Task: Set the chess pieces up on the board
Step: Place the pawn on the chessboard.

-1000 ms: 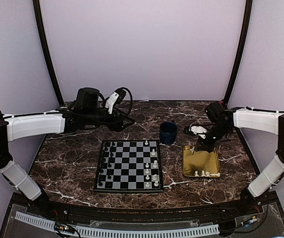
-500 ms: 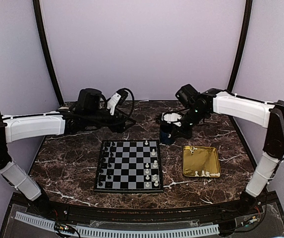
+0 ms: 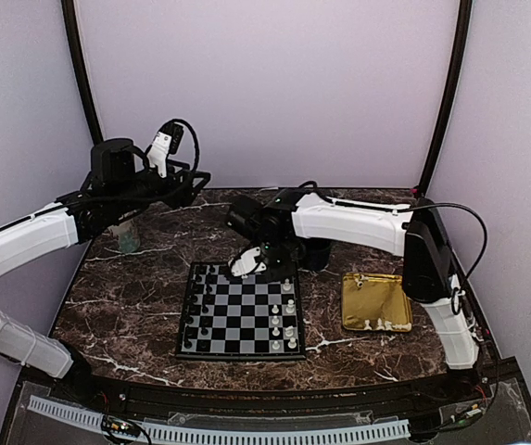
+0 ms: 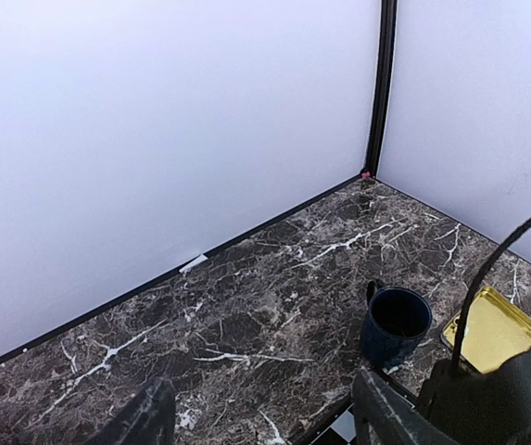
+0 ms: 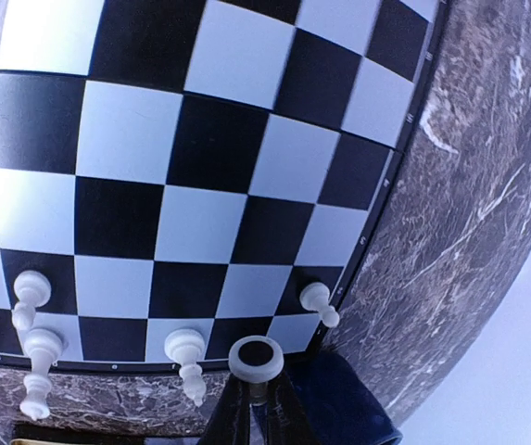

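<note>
The board (image 3: 240, 311) lies flat at the table's middle, with black pieces (image 3: 195, 311) along its left columns and white chess pieces (image 3: 288, 306) on its right columns. My right gripper (image 3: 246, 264) reaches across to the board's far edge. In the right wrist view this gripper (image 5: 254, 387) is shut on a white chess piece (image 5: 255, 357), held base-out above the board's corner (image 5: 200, 222), close to standing white pieces (image 5: 318, 301). My left gripper (image 3: 195, 181) hangs high at the back left. Its fingers (image 4: 385, 413) stand open with nothing between them.
A gold tray (image 3: 376, 298) right of the board holds a few white pieces (image 3: 381, 324). A dark blue mug (image 4: 397, 320) stands behind the board, partly hidden by my right arm in the top view. Purple walls close in the back and sides.
My right arm swung left from the gold tray, past the mug, to the board's far edge, carrying the white piece. My left arm rose and drew back to the left.
</note>
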Action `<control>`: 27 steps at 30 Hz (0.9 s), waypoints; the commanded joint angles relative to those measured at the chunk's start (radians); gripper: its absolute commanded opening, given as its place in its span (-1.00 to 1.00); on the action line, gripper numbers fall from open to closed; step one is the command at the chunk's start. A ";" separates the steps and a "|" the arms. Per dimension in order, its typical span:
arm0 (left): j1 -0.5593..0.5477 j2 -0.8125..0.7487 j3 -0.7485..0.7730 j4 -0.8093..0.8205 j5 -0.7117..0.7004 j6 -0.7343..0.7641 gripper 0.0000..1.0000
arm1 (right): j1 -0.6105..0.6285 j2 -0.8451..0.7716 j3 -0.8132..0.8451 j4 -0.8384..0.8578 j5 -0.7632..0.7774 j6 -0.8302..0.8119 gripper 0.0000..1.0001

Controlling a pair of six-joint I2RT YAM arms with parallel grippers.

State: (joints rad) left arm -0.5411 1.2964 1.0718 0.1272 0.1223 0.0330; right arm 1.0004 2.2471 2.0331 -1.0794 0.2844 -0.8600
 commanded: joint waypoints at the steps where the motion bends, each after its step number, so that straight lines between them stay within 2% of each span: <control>1: 0.007 -0.006 -0.021 0.012 0.011 0.004 0.35 | 0.064 0.056 0.037 -0.053 0.241 -0.109 -0.85; 7: 0.007 0.001 -0.022 0.014 0.027 -0.002 0.35 | 0.122 0.064 -0.038 0.028 0.372 -0.184 -0.81; 10: 0.008 0.005 -0.020 0.014 0.033 -0.004 0.34 | 0.144 0.039 -0.090 0.107 0.393 -0.226 -0.66; 11: 0.007 0.006 -0.020 0.014 0.034 -0.004 0.34 | 0.146 0.029 -0.108 0.135 0.396 -0.238 -0.53; 12: 0.009 0.008 -0.021 0.012 0.033 -0.004 0.34 | 0.150 0.019 -0.127 0.158 0.399 -0.248 -0.47; 15: 0.008 0.015 -0.021 0.012 0.033 -0.003 0.34 | 0.150 -0.006 -0.161 0.192 0.397 -0.260 -0.43; 22: 0.007 0.026 -0.020 0.007 0.042 -0.002 0.34 | 0.111 -0.147 -0.158 0.198 0.301 -0.209 -0.41; 27: 0.008 0.073 0.002 -0.031 0.071 0.004 0.30 | 0.034 -0.291 -0.169 0.191 0.153 -0.114 -0.38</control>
State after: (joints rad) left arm -0.5400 1.3384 1.0592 0.1246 0.1535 0.0326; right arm 1.1007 2.0888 1.8626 -0.9081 0.5617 -1.0622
